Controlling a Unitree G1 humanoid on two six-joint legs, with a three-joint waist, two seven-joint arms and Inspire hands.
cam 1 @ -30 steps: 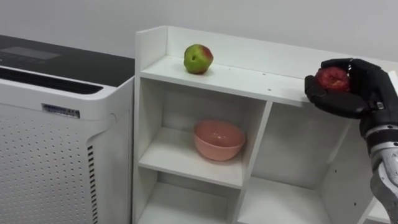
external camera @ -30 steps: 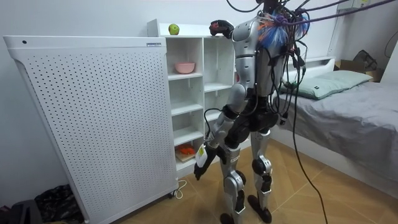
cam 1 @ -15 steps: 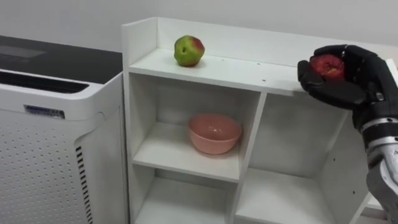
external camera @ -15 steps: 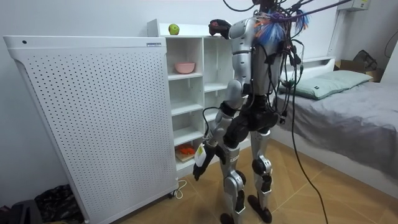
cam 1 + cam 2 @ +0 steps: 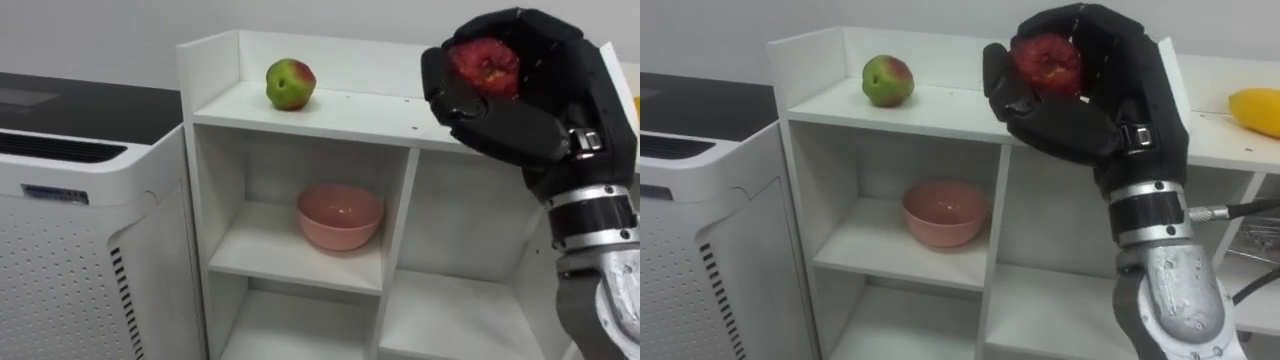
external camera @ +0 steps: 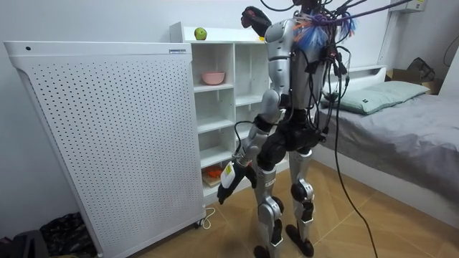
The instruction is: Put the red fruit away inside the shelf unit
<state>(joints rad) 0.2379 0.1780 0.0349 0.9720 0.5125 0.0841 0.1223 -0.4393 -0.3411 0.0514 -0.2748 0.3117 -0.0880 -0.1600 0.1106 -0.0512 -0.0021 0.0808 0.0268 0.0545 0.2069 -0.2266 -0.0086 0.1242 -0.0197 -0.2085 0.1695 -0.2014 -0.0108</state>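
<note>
We note the right robot hand (image 5: 515, 120) has risen, gripping the red apple (image 5: 486, 65). The green apple (image 5: 290, 84) sits at the left end of the closet (image 5: 350, 105) top; the red one is pending.

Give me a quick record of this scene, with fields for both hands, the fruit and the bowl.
Right hand: curled round a red apple, up by the top shelf of the white closet
Left hand: hanging low beside the thigh
Green-red apple: top shelf, left end
Yellow fruit: top shelf, right end
Pink bowl: left compartment below
</note>
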